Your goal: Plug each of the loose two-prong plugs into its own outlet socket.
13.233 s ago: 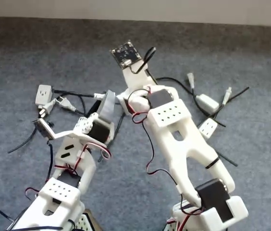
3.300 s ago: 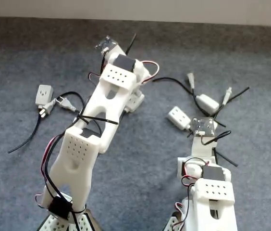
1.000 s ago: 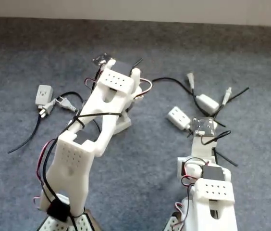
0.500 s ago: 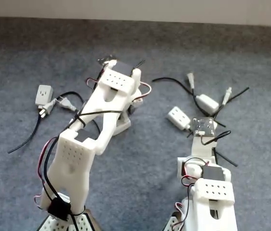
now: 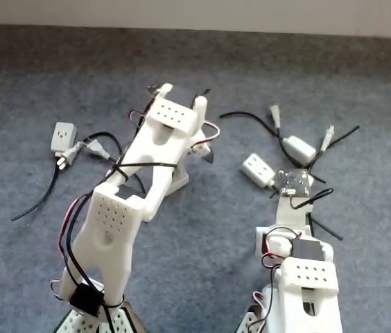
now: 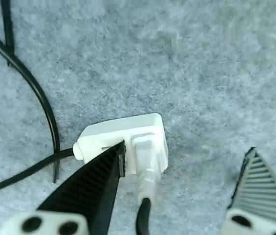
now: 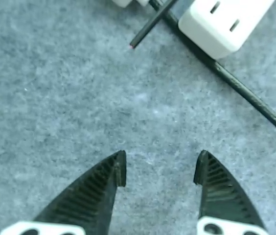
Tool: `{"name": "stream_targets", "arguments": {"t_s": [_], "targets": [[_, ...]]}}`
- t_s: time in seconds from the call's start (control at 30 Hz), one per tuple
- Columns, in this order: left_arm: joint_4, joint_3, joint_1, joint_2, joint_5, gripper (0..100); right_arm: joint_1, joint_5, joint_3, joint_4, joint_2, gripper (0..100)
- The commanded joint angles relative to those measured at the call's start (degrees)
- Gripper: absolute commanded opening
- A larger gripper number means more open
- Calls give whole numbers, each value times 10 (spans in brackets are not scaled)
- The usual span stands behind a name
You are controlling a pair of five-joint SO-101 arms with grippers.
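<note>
Carpet [image 7: 55, 98] lies open beneath the spread right end effector [image 7: 161, 161] (left end effector [image 6: 187, 147], also spread, by socket [image 6: 128, 128] edge).

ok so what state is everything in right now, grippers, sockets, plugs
left gripper: open
socket by left gripper: white plug sits in it
right gripper: open, over the carpet
socket by right gripper: empty, both slots showing
far plug: loose, lying on the carpet
</note>
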Motion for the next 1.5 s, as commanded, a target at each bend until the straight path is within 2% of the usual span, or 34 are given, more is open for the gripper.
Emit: {"name": "stream_targets", "arguments": {"t_s": [0.0, 0.13, 0.33, 0.57, 0.7, 0.87, 0.97, 1.2, 1.47], "targets": [[3, -44, -34, -3, -76, 365, 7, -4, -2, -8, -7, 228], [3, -112, -94, -1, -177, 365, 7, -4, -2, -8, -7, 228], [3, -175, -149, -3, -395, 365, 7, -4, -2, -8, -7, 228], [4, -231, -141, -4, -498, 365, 7, -4, -2, -8, -7, 228], [6, -224, -131, 0, -594, 365, 6, -4, -2, -8, -7, 228], [6, -144, -134, -4, -748, 365, 4, -4, -2, -8, -7, 228], [6, -104, -134, -4, -814, 365, 3, -4, -2, -8, -7, 228], [3, -74, -133, 3, -884, 365, 2, -4, -2, -8, -7, 228], [2, -70, -108, 73, -887, 364, 2, -4, -2, -8, -7, 228]]}}
